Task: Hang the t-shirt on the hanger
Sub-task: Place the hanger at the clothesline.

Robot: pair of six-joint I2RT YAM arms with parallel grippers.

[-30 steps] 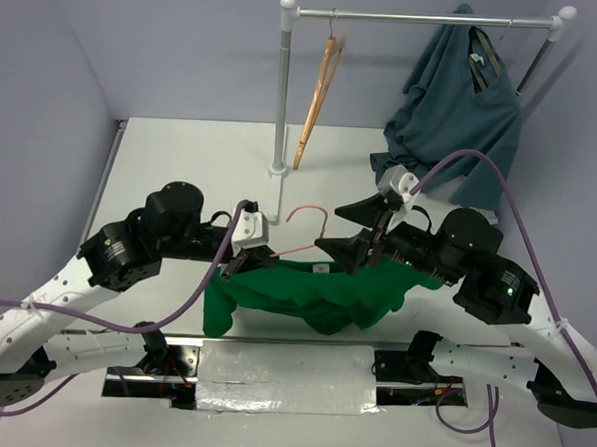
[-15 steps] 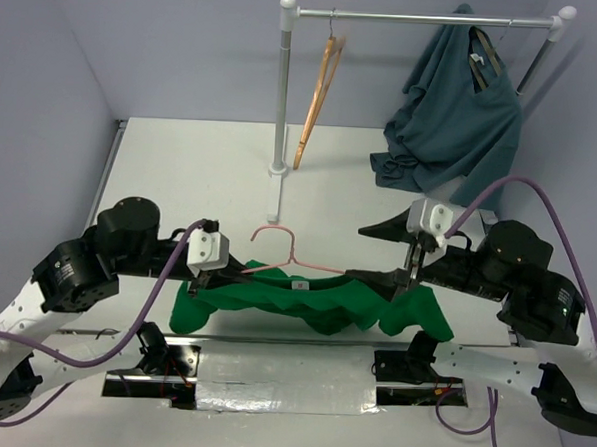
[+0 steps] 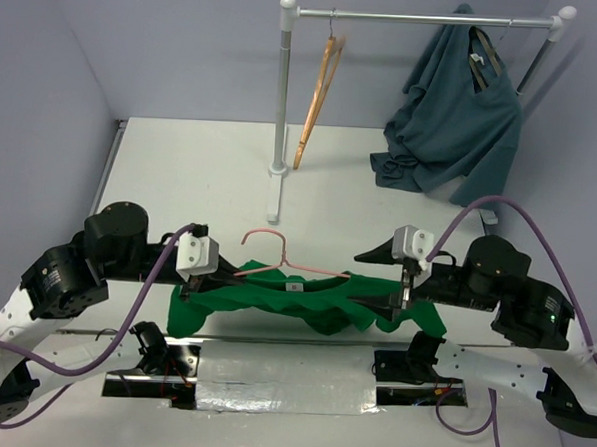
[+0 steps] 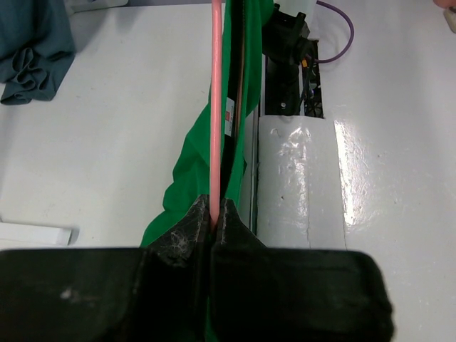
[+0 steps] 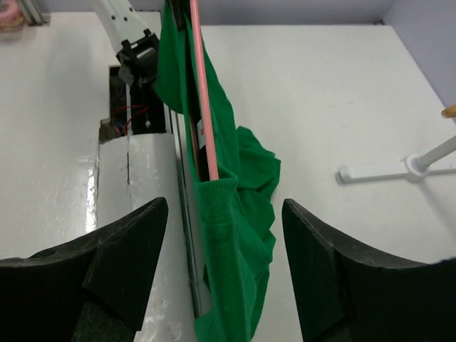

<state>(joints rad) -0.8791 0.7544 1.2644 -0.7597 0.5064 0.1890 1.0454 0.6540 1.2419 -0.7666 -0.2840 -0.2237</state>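
Left arm (image 3: 96,258) and right arm (image 3: 501,284) high over bench (image 3: 181,167), reaching toward each other. Left jaws clamped on hanger (image 4: 215,107) wire. Right jaws wide apart, t-shirt (image 5: 228,214) and hanger between them. T-shirt hangs along wire.

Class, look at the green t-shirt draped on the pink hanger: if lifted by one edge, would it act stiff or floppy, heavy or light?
Probably floppy: the t-shirt sags in loose folds below the hanger. Likely light, since the hanger's thin wire looks straight under it. It might slide along that wire if tugged.
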